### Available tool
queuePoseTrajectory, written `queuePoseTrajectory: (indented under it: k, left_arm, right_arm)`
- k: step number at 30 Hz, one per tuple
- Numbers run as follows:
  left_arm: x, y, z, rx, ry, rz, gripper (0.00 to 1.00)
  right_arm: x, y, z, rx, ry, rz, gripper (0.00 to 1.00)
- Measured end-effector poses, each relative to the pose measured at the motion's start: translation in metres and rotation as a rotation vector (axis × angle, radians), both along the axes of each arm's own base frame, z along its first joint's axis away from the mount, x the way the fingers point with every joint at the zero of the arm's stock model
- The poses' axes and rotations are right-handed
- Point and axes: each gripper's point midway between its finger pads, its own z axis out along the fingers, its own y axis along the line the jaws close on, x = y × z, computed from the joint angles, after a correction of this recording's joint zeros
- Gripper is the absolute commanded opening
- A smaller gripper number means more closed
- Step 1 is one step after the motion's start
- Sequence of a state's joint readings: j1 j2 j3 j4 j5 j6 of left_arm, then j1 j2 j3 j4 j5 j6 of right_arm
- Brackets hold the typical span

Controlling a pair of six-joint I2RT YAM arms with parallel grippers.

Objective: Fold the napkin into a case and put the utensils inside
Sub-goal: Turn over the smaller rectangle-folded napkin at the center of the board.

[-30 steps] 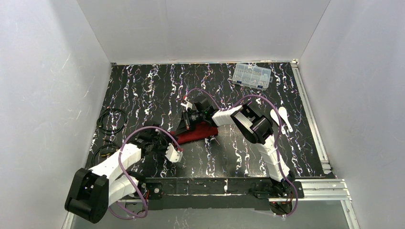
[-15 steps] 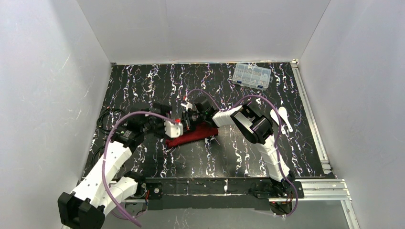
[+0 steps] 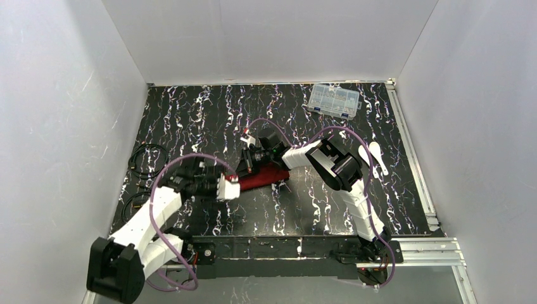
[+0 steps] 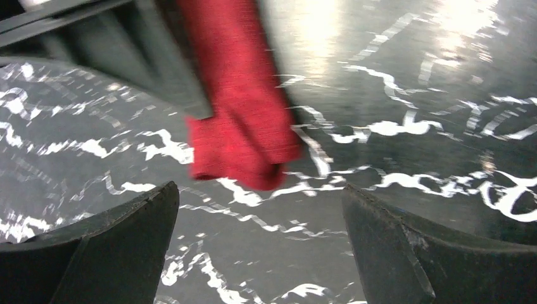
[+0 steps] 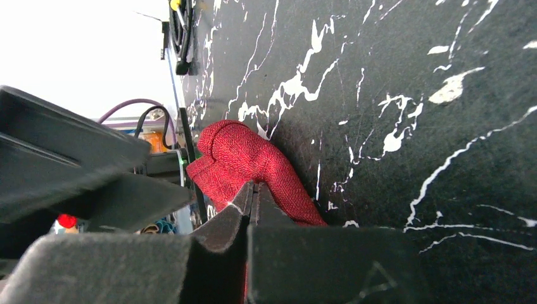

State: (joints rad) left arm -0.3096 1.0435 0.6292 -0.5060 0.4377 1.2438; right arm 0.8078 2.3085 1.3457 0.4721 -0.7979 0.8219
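Observation:
The napkin (image 3: pixel 263 177) lies on the black marbled table as a narrow folded deep red strip. My right gripper (image 3: pixel 249 162) is shut, its tips pinching the cloth (image 5: pixel 244 158) near its left end. My left gripper (image 3: pixel 229 188) stands open just off that same end. In the left wrist view the red end (image 4: pixel 244 136) lies beyond the wide-spread fingers (image 4: pixel 101 253), with only table between them. Two white utensils (image 3: pixel 373 158) lie side by side at the right, away from both grippers.
A clear plastic compartment box (image 3: pixel 334 100) sits at the back right. Coiled black cables (image 3: pixel 147 161) lie by the left wall. A metal rail (image 3: pixel 411 158) runs along the table's right edge. The right arm's elbow (image 3: pixel 335 164) stands between the napkin and the utensils.
My left gripper opened wide, swung up toward the napkin's left end, then dropped back slightly nearer. The right gripper and the napkin have stayed where they were.

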Motion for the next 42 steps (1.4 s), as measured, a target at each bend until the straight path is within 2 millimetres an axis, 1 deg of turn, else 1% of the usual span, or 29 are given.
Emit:
queuePoseTrajectory:
  k: [1,3,5,10,11,13,17,21,23,27,30,34,37,39,40,42]
  left_arm:
    - [-0.012,0.002,-0.010,0.004,-0.004,-0.043,0.98]
    - [-0.029,0.002,-0.023,0.005,-0.013,-0.123,0.98]
    - [-0.034,-0.002,-0.027,0.002,-0.019,-0.185,0.98]
    - [-0.023,-0.009,-0.031,-0.006,-0.082,-0.247,0.98]
    - [-0.021,-0.009,-0.032,-0.006,-0.096,-0.254,0.97]
    - [-0.018,-0.010,-0.036,-0.003,-0.112,-0.268,0.90]
    - [-0.014,-0.012,-0.041,0.005,-0.134,-0.297,0.71]
    - [-0.009,-0.013,-0.043,0.016,-0.167,-0.320,0.60]
    - [-0.004,-0.013,-0.044,0.021,-0.192,-0.327,0.58]
    - [0.002,-0.016,-0.044,0.026,-0.263,-0.358,0.58]
    - [0.004,-0.018,-0.045,0.023,-0.334,-0.382,0.55]
    - [0.012,-0.018,-0.047,0.034,-0.350,-0.380,0.49]
    - [0.018,-0.017,-0.048,0.045,-0.344,-0.367,0.39]
    - [0.019,-0.016,-0.050,0.052,-0.336,-0.361,0.29]
    - [0.018,-0.015,-0.051,0.052,-0.329,-0.356,0.22]
    - [0.015,-0.014,-0.054,0.054,-0.310,-0.349,0.00]
  right_arm:
    - [0.000,0.000,0.000,0.000,0.001,-0.001,0.01]
    - [0.000,0.000,0.000,0.000,0.004,-0.003,0.01]
    - [0.000,0.000,0.000,-0.001,0.007,-0.004,0.01]
    - [0.000,0.000,0.000,-0.002,0.010,-0.006,0.01]
    - [0.000,0.000,0.000,-0.002,0.010,-0.006,0.01]
    - [0.000,0.000,0.000,-0.001,0.010,-0.006,0.01]
    - [0.000,0.000,0.000,0.000,0.012,-0.008,0.01]
    - [0.000,0.000,0.001,0.005,0.010,-0.010,0.01]
    - [0.000,0.000,0.001,0.007,0.010,-0.010,0.01]
    - [0.000,0.000,0.001,0.008,0.012,-0.013,0.01]
    - [0.001,0.000,0.001,0.007,0.017,-0.017,0.01]
    - [0.001,0.000,0.001,0.011,0.017,-0.020,0.01]
    - [0.001,0.000,0.001,0.013,0.017,-0.022,0.01]
    - [0.002,0.000,0.001,0.013,0.017,-0.023,0.01]
    - [0.001,0.000,0.001,0.013,0.017,-0.023,0.01]
    - [0.001,0.000,0.001,0.012,0.018,-0.024,0.01]
